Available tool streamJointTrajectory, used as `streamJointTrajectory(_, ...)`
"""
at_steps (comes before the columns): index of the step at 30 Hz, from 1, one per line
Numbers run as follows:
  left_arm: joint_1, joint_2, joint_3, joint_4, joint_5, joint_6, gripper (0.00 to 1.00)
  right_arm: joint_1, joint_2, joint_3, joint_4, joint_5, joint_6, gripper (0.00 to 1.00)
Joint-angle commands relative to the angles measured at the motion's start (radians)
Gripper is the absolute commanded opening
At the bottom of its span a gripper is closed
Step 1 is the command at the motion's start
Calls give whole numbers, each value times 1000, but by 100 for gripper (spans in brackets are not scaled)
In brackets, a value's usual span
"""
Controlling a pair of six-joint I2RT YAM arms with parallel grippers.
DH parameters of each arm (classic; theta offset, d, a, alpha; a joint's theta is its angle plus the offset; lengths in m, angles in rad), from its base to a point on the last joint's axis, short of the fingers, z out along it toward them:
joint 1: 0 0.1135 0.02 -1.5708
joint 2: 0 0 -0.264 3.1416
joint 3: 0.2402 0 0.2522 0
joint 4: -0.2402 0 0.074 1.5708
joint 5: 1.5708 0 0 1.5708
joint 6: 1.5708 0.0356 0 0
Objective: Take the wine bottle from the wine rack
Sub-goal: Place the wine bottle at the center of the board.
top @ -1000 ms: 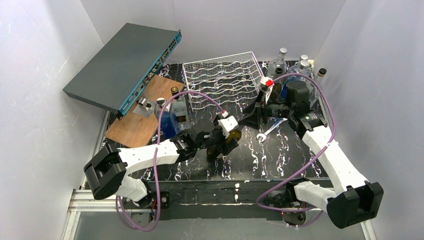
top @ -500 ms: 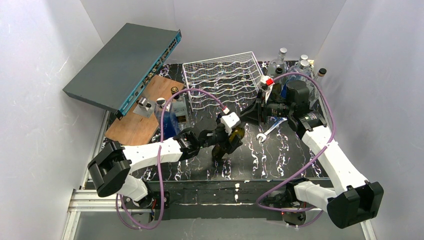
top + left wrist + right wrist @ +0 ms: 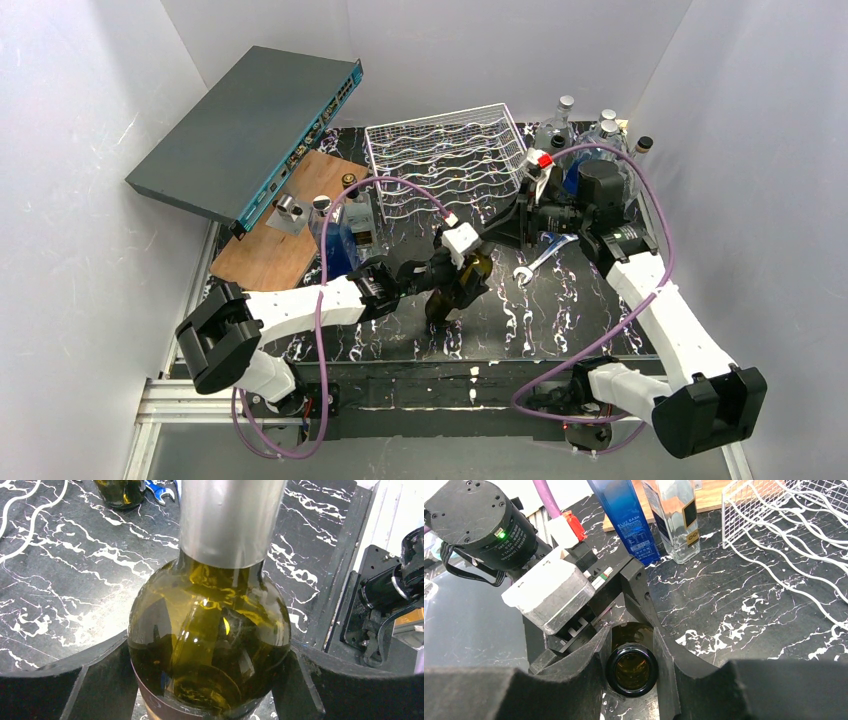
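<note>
The wine bottle (image 3: 472, 268) is olive-green glass with a silver foil neck. It is held tilted over the black marble table, in front of the white wire wine rack (image 3: 450, 160) and off it. My left gripper (image 3: 452, 285) is shut on the bottle's wide body (image 3: 210, 640), one finger on each side (image 3: 100, 685). My right gripper (image 3: 508, 228) is shut on the neck end. The open mouth (image 3: 631, 670) sits between its fingers (image 3: 589, 667). The rack (image 3: 784, 535) holds no bottle.
A grey network switch (image 3: 250, 130) leans at the back left above a wooden board (image 3: 290, 225). A blue bottle (image 3: 338, 245) and a clear one (image 3: 674, 515) stand on the marble just right of the board. Several clear bottles (image 3: 580, 130) stand at the back right. A wrench (image 3: 535, 258) lies near the right gripper.
My left gripper has moved a little to the right with the bottle's body. The right gripper has shifted slightly and closed on the neck.
</note>
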Motion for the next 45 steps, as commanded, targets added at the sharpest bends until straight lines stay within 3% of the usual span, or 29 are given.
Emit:
streamJointTrajectory(1,6,-36,42,85,-6,-65,82,-38,-45,36,-8,0,-28,1)
streamJointTrajectory(6,5,-60,20,85,-3,-77,98,-77,-67,40,-37,10,-46,1)
streamJointTrajectory(11,6,-84,-3,85,11,-72,98,-110,-83,38,-51,24,-56,1)
streamJointTrajectory(23,37,-304,-119,-34,-2,-195,98,-212,-128,216,-405,231,-317,1)
streamJointTrajectory(33,41,-458,-136,-229,17,-276,98,-293,-106,315,-487,360,-356,1)
streamJointTrajectory(45,41,-491,-56,-463,57,-287,98,-371,-83,317,-448,540,-376,1)
